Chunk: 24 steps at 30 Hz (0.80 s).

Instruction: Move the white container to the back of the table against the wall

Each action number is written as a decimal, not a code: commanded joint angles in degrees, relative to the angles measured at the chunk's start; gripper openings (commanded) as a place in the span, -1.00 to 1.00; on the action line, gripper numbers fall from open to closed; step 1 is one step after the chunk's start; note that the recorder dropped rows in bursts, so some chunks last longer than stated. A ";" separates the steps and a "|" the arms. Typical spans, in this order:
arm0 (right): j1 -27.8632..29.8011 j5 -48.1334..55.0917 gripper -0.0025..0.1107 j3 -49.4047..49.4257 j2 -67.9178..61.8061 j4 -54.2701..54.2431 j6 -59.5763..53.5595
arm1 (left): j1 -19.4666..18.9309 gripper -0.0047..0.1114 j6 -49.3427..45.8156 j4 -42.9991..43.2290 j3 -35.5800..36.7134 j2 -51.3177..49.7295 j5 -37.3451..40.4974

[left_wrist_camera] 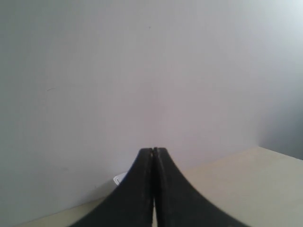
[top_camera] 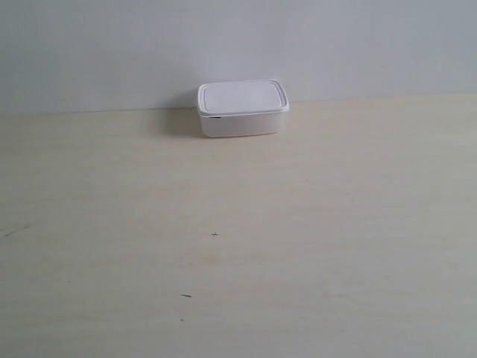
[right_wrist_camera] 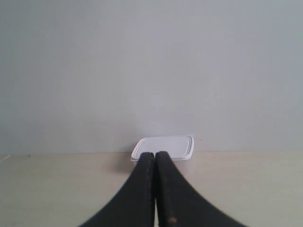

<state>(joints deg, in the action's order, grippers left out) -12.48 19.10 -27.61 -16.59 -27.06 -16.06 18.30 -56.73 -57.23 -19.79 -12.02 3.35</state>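
Observation:
The white container (top_camera: 242, 109) stands lid-up at the back of the pale table (top_camera: 238, 246), touching or almost touching the grey-white wall (top_camera: 238, 45). Neither arm shows in the exterior view. In the right wrist view my right gripper (right_wrist_camera: 155, 153) is shut with nothing in it, well short of the container (right_wrist_camera: 165, 146), whose lid shows beyond the black fingertips. My left gripper (left_wrist_camera: 153, 149) is shut and empty too; only a white corner of the container (left_wrist_camera: 119, 179) peeks out beside its finger, against the wall (left_wrist_camera: 151, 71).
A small cross mark (top_camera: 215, 235) and a short dark speck (top_camera: 185, 296) lie on the table's front half. A faint smudge (top_camera: 13, 232) sits near the exterior view's left edge.

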 commanded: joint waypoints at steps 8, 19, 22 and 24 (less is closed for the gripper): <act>0.14 -0.79 -0.96 0.41 -0.25 -0.40 -0.33 | -0.08 -0.92 -0.29 -0.19 0.04 0.23 0.37; 0.14 -10.69 -0.96 5.04 0.32 5.98 -0.33 | -0.08 -0.92 -1.54 2.26 0.96 0.23 5.75; 0.14 -20.21 -0.96 8.41 1.23 7.75 -0.33 | -0.08 -0.92 -1.54 2.26 2.44 0.23 1.45; 0.14 -23.49 -0.96 10.27 1.57 7.75 -0.33 | -0.08 -0.92 -1.39 2.26 3.74 0.23 -3.35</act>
<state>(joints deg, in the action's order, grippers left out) -12.48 1.47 -19.48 -15.64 -20.51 -16.06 18.30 -58.22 -55.06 -17.64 -12.02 5.70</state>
